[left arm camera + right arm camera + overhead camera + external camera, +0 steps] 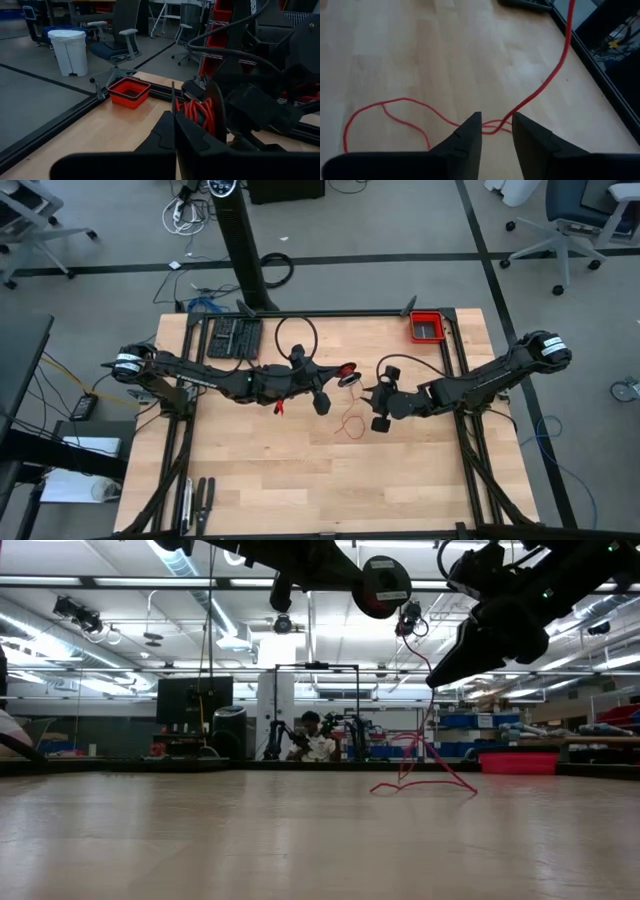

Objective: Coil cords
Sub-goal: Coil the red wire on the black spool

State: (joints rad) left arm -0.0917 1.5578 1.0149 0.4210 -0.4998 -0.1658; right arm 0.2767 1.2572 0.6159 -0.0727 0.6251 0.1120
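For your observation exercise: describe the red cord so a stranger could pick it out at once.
Start at the wooden table. Near its middle, below the right claw, a thin red cord loops on the wood and rises upward. Unlike the black cable loop and red bin, it is string-thin.

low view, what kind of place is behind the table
Probably a robotics lab or workshop: an open hall with strip ceiling lights, a seated person at a bench in the back, and shelves of blue storage bins. The high view adds rolling office chairs on a grey floor.

Pale, smooth wood table [250,470]; thin red cord [395,107]; red plastic bin [129,92].
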